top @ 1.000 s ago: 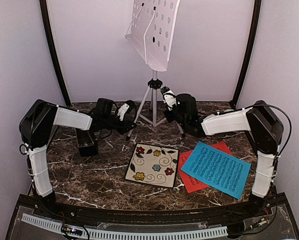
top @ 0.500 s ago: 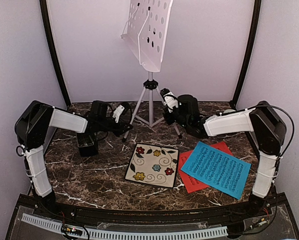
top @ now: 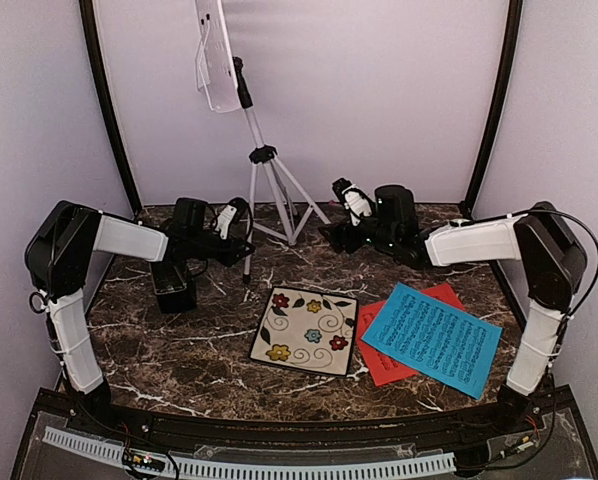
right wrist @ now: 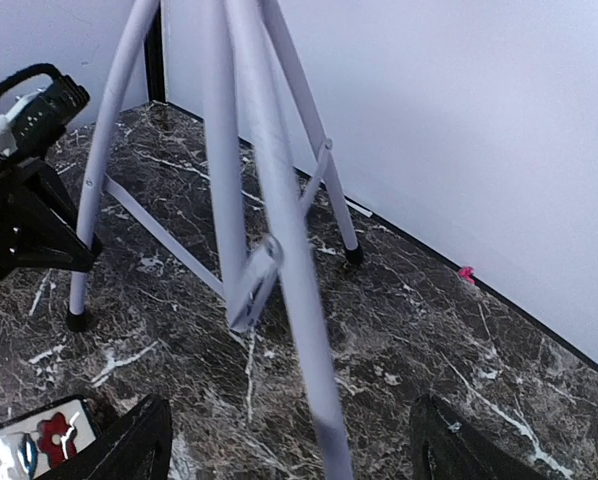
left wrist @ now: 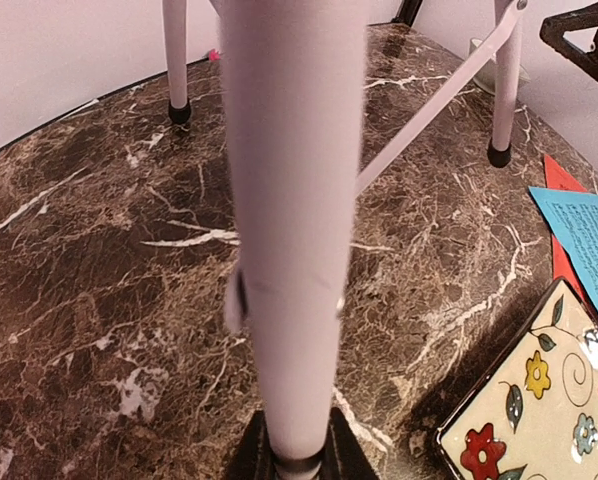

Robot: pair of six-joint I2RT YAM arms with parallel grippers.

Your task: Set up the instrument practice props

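Observation:
The white perforated music stand (top: 219, 55) leans far to the left on its tripod (top: 263, 156). My left gripper (top: 243, 241) is shut on one tripod leg (left wrist: 294, 250), which runs up between its black fingers (left wrist: 241, 462) low over the marble. My right gripper (top: 337, 212) stands open to the right of the tripod. Another leg (right wrist: 314, 380) passes, blurred, between its wide-apart fingers (right wrist: 139, 445) without touching them. The blue music sheet (top: 434, 335) lies over the red one (top: 382, 362) at the front right. The black metronome (top: 174, 285) stands at the left.
A square floral tile (top: 307, 330) lies in the middle front, its corner also in the left wrist view (left wrist: 539, 400). Lilac walls with black corner posts (top: 109, 110) close in the back and sides. The marble tabletop (top: 179, 350) shows at the front left.
The right gripper opened, let go of the tripod leg and drew back to the right. The stand swung and tilted to the left, carried by the left gripper.

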